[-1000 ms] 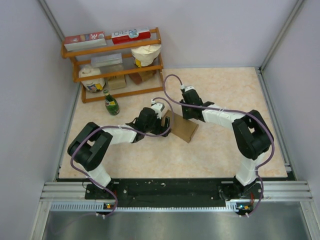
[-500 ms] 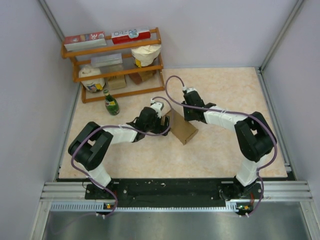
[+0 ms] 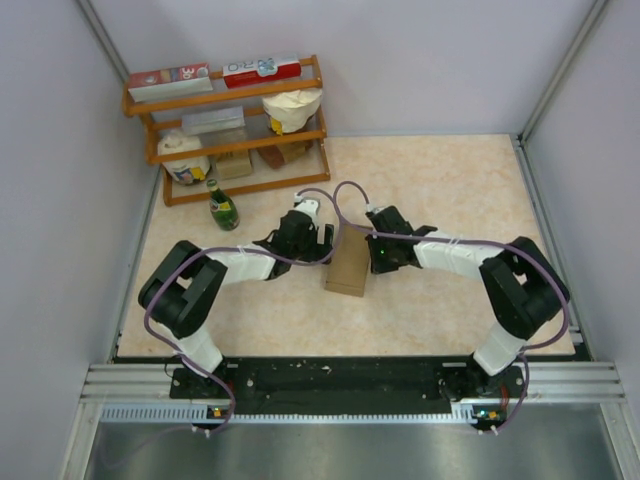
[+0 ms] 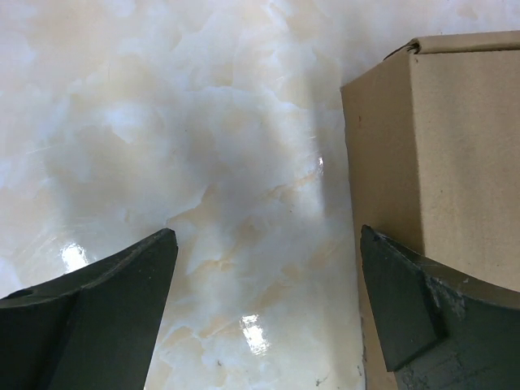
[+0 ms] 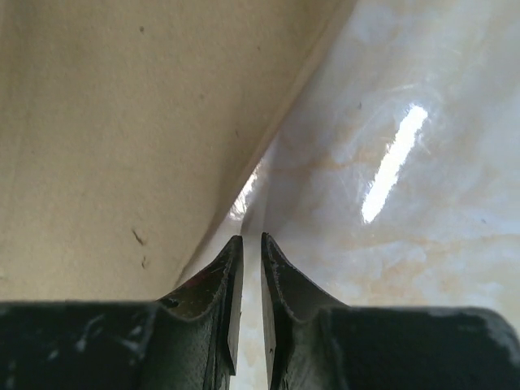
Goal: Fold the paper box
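We see the paper box [image 3: 349, 262] lying on the surface [image 3: 450, 190] between both hands | left hand [image 4: 267, 236] wide open, box beside one finger | right hand [image 5: 252, 240] nearly closed at the box's edge, grip unclear

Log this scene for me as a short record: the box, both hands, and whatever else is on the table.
paper box: plain brown cardboard, in a box shape, on the table between the two hands
left hand: open wide, box beside one finger
right hand: nearly shut, tips at the box's edge; whether it grips the cardboard is unclear
also present: green bottle, wooden shelf rack at the back left
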You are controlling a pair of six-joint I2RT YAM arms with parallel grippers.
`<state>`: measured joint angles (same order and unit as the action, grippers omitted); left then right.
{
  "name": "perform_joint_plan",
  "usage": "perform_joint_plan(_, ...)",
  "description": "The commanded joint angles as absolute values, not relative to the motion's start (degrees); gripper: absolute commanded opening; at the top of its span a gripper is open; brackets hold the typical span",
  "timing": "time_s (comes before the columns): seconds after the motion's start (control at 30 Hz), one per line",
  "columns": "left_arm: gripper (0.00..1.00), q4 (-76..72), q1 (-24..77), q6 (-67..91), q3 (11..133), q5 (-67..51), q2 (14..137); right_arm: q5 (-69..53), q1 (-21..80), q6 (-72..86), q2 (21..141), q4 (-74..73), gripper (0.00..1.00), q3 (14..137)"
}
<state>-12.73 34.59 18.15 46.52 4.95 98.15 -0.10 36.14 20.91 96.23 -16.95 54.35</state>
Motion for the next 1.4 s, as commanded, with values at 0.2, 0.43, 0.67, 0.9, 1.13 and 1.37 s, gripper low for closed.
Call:
perform_joint_plan(0.2,0.44,-0.36,34.45,21.09,46.32,6.51,95.81,3.43,36.39,23.55,91.58,-14.68,0.14,52.12)
perform_joint_plan(0.43,0.00,1.76,34.63,21.80,40.88,2.82,89.13,3.96,36.30,26.10,87.37,-15.11,0.12,48.35)
perform_joint_plan(0.67,0.00,-1.58,35.86,22.94,35.07,-7.11,83.41,0.35,37.17,33.39,83.59,-15.03,0.05,43.07)
perform_joint_plan(0.9,0.00,-3.43,38.23,24.43,36.82,-10.20,87.62,0.26,40.60,40.07,83.32,-12.66,0.00,41.48)
perform_joint_plan(1.13,0.00,-3.96,40.16,25.40,37.97,-11.60,88.77,0.35,42.19,42.01,84.46,-11.25,0.00,41.66)
perform_joint_plan(1.37,0.00,-5.18,42.01,27.51,38.50,-12.30,89.47,-4.12,42.89,42.63,86.75,-8.97,0.00,42.63)
